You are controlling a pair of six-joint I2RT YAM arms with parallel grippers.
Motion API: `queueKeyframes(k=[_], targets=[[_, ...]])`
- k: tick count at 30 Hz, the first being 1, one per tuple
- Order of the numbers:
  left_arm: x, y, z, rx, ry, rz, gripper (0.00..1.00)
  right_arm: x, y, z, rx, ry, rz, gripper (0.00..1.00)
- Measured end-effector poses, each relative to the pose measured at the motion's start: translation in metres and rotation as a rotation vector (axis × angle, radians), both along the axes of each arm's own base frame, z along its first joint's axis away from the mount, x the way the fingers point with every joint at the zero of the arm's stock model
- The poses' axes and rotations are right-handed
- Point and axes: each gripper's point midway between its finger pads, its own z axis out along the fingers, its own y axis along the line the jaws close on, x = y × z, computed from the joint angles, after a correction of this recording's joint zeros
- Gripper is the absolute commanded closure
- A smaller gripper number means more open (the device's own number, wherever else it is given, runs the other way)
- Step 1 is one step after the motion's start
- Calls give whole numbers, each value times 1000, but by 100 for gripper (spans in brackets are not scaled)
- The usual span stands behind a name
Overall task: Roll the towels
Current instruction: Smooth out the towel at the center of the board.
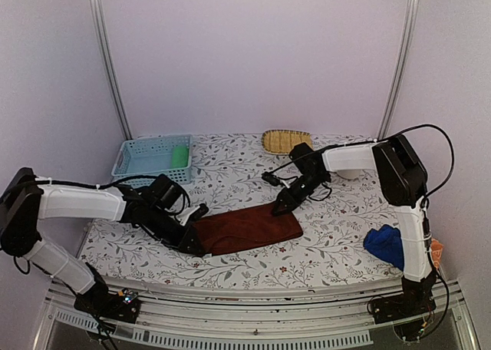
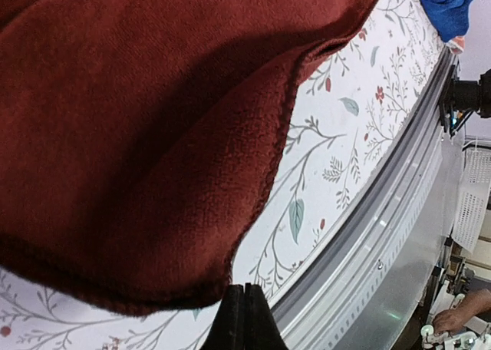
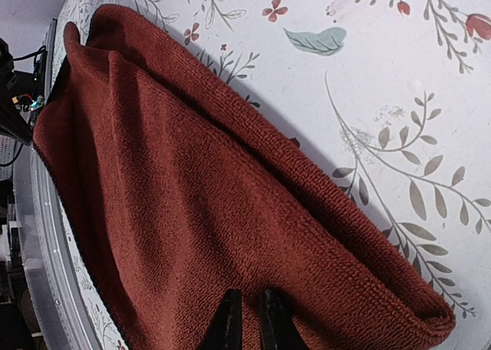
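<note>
A dark reddish-brown towel lies folded along the middle of the table. My left gripper sits at its left end. In the left wrist view that gripper is shut, its tips touching the towel's hem with nothing seen between them. My right gripper is at the towel's far right corner. In the right wrist view this gripper is slightly open at a fold of the towel. A royal blue towel lies crumpled at the right, an orange towel behind the arm, and a green towel in the basket.
A pale blue perforated basket stands at the back left. A yellow straw tray lies at the back centre. The table's metal front rail runs close to the left gripper. The right arm's column rises beside the blue towel.
</note>
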Motion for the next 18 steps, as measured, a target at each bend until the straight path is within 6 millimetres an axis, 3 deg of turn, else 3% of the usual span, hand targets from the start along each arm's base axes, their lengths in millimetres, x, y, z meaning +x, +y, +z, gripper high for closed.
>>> queueKeyframes(k=[3,5,9,11,15,18], targets=[[-2,2,15,-20,-24,4,97,0,0,1,8,0,5,86],[7,1,30,-32,-79,17,95,-1,1,2,17,0,12,86],[46,-6,63,-40,-227,80,94,-2,2,3,24,-2,20,85],[68,-12,68,-25,-261,104,95,-2,2,3,25,-4,23,85],[99,-32,46,20,-245,85,96,-2,2,3,28,-7,30,85],[98,-42,12,62,-185,32,96,-2,2,3,28,-8,30,85]])
